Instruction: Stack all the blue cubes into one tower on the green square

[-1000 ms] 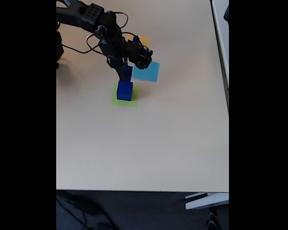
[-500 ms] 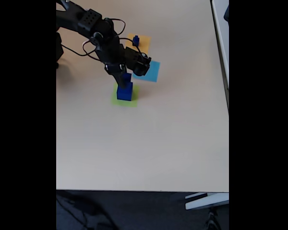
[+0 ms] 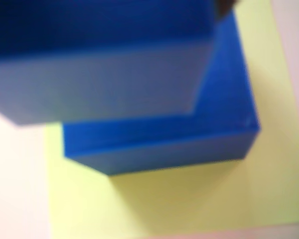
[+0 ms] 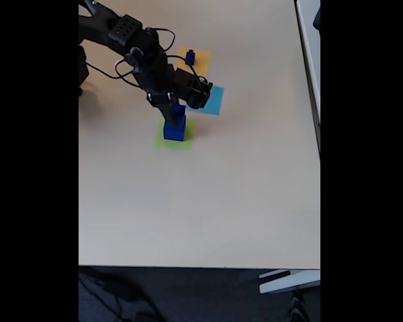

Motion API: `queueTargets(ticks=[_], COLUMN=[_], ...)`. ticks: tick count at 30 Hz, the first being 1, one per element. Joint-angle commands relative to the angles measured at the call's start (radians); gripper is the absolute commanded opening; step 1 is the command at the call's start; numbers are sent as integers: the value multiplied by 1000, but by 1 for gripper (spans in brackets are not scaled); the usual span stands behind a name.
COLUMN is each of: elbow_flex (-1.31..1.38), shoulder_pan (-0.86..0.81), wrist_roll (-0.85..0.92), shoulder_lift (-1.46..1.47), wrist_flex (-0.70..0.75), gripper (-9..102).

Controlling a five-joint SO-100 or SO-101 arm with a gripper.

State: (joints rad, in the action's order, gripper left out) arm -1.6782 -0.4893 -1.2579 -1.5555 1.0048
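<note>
In the fixed view my gripper [image 4: 176, 111] is shut on the medium blue cube [image 4: 178, 114], holding it right on top of the large blue cube [image 4: 174, 129]. The large cube stands on the green square [image 4: 188, 142]. The wrist view shows the medium cube [image 3: 99, 64] close up and blurred, overhanging the left side of the large cube [image 3: 224, 104] with the green square [image 3: 189, 199] beneath. Whether the two cubes touch is unclear. The small blue cube [image 4: 190, 58] sits on the orange square [image 4: 200, 60] farther back.
A light-blue square patch [image 4: 212, 100] lies just right of the gripper. The arm [image 4: 121, 30] reaches in from the upper left with loose cables. The table edge [image 4: 188, 266] runs along the bottom, and the beige top is bare in front and to the right.
The gripper has carried the medium cube a short way over the large cube, at about the same height.
</note>
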Motion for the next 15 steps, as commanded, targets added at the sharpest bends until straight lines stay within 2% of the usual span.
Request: queueTargets(ticks=[1, 15], elbow_flex=[2, -69], shoulder_pan=[18, 35], wrist_roll=[-20, -46], shoulder_lift=[-11, -11], wrist_flex=[-25, -81], gripper=[5, 4])
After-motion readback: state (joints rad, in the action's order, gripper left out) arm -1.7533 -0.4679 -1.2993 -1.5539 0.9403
